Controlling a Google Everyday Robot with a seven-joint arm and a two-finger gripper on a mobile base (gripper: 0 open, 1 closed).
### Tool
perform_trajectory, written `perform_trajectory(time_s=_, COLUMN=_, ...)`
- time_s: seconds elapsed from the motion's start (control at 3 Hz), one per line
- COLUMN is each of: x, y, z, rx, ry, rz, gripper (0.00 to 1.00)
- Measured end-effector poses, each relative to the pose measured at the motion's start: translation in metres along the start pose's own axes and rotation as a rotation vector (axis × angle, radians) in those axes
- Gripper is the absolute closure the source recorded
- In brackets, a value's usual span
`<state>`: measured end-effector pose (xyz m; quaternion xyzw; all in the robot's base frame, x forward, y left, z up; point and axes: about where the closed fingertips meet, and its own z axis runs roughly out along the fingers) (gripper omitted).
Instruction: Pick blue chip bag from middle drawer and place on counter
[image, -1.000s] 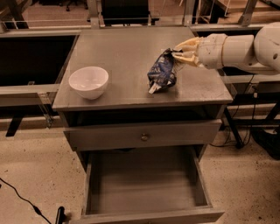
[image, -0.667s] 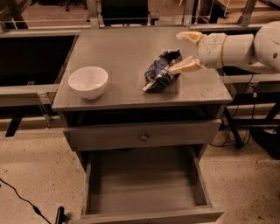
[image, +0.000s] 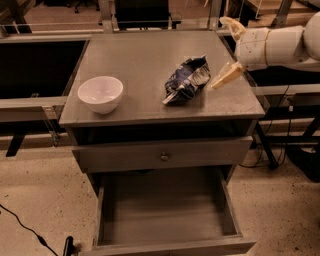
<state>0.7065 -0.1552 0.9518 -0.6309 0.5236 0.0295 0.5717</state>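
Blue chip bag (image: 187, 80) on counter (image: 140, 55) | long axis near-left to far-right | pincer (image: 218, 53) spread, alongside

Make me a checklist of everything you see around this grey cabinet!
Surface: counter, grey and flat.
Job's things: bag lies on the counter's right part; middle drawer is pulled out, bottom bare.
Clutter: white bowl on the counter's left part.
Grippers: tool open, just right of the bag.
Cables: black cable on the floor, bottom left.
Surroundings: top drawer shut; speckled floor.
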Motion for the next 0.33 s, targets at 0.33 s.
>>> perform_trajectory(time_s=0.33, x=0.0012, y=-0.0115, z=-0.0309, rx=0.038, ry=0.099, rz=-0.041, gripper=0.00)
